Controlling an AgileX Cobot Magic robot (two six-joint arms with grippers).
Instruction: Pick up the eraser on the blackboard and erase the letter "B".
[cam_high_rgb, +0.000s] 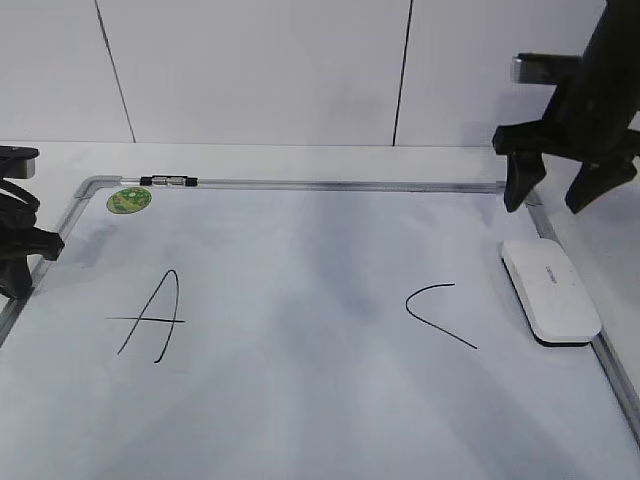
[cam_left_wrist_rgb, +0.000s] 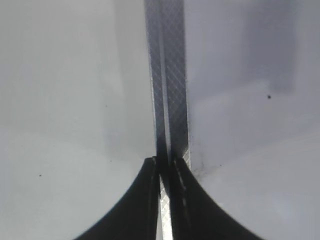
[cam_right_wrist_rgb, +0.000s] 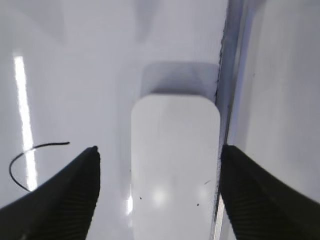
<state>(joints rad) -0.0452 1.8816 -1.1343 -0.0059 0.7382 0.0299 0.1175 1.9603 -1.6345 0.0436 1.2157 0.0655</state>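
The white eraser (cam_high_rgb: 552, 290) lies flat on the blackboard (cam_high_rgb: 300, 250), against its right frame rail. My right gripper (cam_high_rgb: 547, 205) is open and empty, raised above the eraser's far end near the board's back right corner. In the right wrist view the eraser (cam_right_wrist_rgb: 175, 160) lies between and below the spread fingers (cam_right_wrist_rgb: 160, 149). My left gripper (cam_high_rgb: 15, 280) sits at the board's left edge; in its wrist view the jaws (cam_left_wrist_rgb: 165, 161) are shut over the silver frame rail (cam_left_wrist_rgb: 170, 75). No letter "B" shows in any view.
A black "A" (cam_high_rgb: 150, 318) is drawn at the left and a black "C" (cam_high_rgb: 440, 312) at the right, also in the right wrist view (cam_right_wrist_rgb: 30, 160). A green sticker (cam_high_rgb: 129, 200) and a clip (cam_high_rgb: 168, 181) sit at the back left corner. A white wall stands behind.
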